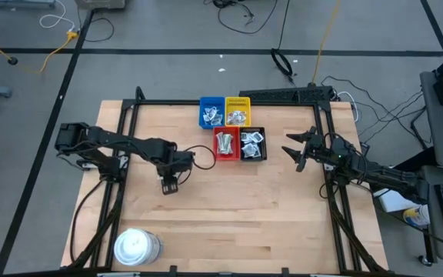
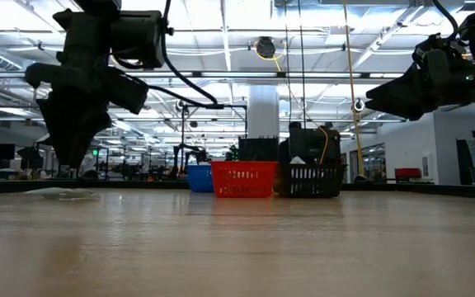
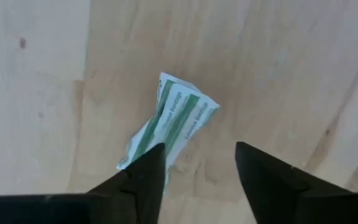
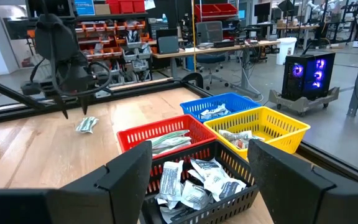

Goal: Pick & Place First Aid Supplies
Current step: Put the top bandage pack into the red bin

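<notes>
Your left pincer (image 1: 168, 185) hangs over the bare worktop (image 1: 237, 208), at about 7 o'clock from the four trays and well apart from them. In its wrist view the two fingers (image 3: 143, 180) stand apart with wood showing between them, and a packet (image 3: 168, 121), white with green stripes, lies crumpled flat on the worktop just past the fingertips; one finger covers its near corner. Nothing sits between the jaws, so the pincer is partly open and holds nothing. The right wrist view shows the same packet (image 4: 86, 124) lying on the wood under that pincer (image 4: 74, 112), clear of the fingers.

Your right pincer (image 1: 298, 150) waits at 3 o'clock from the trays, near them, raised off the worktop and spread wide and empty; its fingers (image 4: 126, 171) frame the black tray (image 4: 197, 180).

The trays touch in a block of four at 12 o'clock on the worktop: blue tray (image 1: 203, 108) and yellow tray (image 1: 245, 101) on the far side, red tray (image 1: 216, 149) and black tray (image 1: 263, 144) nearer you. All four hold packets. Those in the black tray are white squares with dark print; the red tray holds pale green-striped strips.

A white tub (image 1: 136, 247) stands at 7 o'clock, by the worktop's near edge.
</notes>
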Motion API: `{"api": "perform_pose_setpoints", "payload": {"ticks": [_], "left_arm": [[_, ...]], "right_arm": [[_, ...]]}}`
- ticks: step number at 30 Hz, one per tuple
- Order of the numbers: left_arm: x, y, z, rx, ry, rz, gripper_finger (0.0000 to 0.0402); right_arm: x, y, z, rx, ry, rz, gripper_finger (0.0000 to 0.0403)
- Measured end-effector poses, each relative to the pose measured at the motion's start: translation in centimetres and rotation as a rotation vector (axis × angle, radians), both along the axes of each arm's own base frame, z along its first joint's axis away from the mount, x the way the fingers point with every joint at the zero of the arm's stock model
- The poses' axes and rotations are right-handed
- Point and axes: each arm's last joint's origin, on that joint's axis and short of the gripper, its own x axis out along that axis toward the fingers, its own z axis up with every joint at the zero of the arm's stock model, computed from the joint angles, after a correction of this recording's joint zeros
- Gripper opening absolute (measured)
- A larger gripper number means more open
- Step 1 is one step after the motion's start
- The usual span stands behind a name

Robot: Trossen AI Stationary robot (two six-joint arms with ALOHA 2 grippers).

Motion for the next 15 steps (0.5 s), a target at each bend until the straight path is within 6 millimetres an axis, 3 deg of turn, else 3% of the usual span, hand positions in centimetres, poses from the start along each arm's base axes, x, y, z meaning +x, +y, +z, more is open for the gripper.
{"api": "perform_pose_setpoints", "payload": {"ticks": [7,15], "left_arm": [[-0.2,-0.7,-2.1,0.063,0.040,-0.040,0.0229],[0.2,-1.3,-3.7,0.068,-0.021,-0.054,0.0214]], "right_arm": [[0.0,0.0,0.0,0.000,0.000,0.000,0.0263],[0.0,0.0,0.0,0.000,0.000,0.000,0.0263]]}}
